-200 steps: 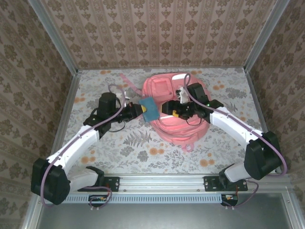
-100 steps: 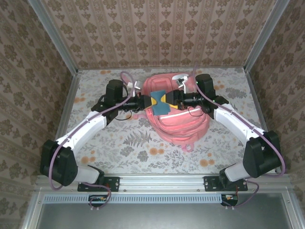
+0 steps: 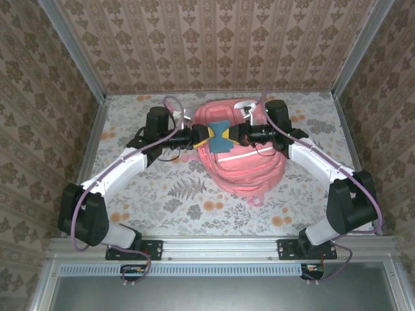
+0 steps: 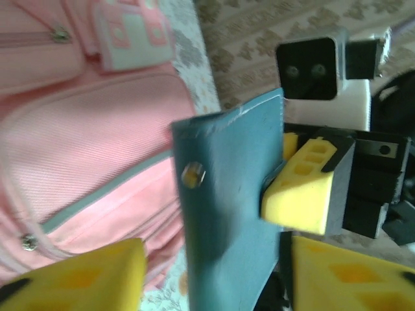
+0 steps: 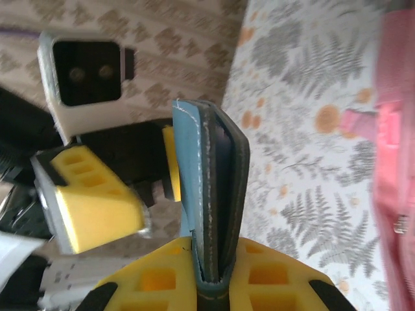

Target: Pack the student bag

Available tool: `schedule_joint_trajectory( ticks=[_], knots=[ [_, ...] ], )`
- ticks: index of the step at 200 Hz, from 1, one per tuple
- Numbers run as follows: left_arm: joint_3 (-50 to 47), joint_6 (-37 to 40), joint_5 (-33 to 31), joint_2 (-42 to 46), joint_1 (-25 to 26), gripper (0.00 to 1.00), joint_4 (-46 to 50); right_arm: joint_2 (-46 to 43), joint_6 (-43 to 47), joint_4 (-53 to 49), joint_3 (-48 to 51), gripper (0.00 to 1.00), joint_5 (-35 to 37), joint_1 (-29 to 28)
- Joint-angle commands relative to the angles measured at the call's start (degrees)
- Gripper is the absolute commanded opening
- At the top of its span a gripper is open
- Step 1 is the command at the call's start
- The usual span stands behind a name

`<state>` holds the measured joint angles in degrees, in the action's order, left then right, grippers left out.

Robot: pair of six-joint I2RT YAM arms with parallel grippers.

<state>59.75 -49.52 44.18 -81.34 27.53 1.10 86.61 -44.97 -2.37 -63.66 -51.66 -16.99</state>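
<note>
Pink student bag (image 3: 243, 165) lies on table (image 3: 194, 194), far middle; can't tell if any pocket open. Above it teal case (image 3: 219, 137), not yet inside. My right hand (image 3: 231, 136) pinches case; my left hand (image 3: 203, 137) spread around it. Judging packing barely begun

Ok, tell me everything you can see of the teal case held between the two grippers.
The teal case is flat and slim, of smooth leather-like material, with a stitched edge, a dark inner fold and one round metal snap. It is held on edge above the pink student bag. The right gripper pinches one end; the left gripper straddles the other, fingers spread.
</note>
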Motion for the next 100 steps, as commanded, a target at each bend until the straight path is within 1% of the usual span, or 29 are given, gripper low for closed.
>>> schedule_joint_trajectory(
  ticks=[1,15,26,55,72,86,100],
  knots=[
    [3.5,5.8,-10.5,-0.3,0.2,0.67,6.5,-4.7,1.6,-7.1,0.2,0.08,10.7,3.4],
    [5.0,10.1,-15.7,-0.8,1.6,0.73,10.0,-6.5,2.6,-12.1,0.7,0.07,16.7,5.7],
    [6.3,13.4,-19.0,-1.5,3.1,0.77,12.2,-9.9,3.6,-16.5,1.2,0.07,21.2,7.5],
    [10.6,23.0,-24.8,-5.1,8.4,0.88,16.1,-16.2,5.0,-25.7,3.1,0.07,31.3,12.5],
    [14.1,29.7,-29.8,-8.1,12.4,0.91,19.7,-19.5,5.3,-30.7,4.3,0.08,34.3,16.2],
    [16.5,34.7,-32.7,-10.5,15.8,0.92,21.2,-21.8,5.5,-33.4,5.5,0.08,35.3,19.2],
    [18.5,38.8,-34.0,-12.8,18.5,0.93,21.4,-23.7,5.3,-34.7,7.3,0.08,35.2,22.2]
  ],
)
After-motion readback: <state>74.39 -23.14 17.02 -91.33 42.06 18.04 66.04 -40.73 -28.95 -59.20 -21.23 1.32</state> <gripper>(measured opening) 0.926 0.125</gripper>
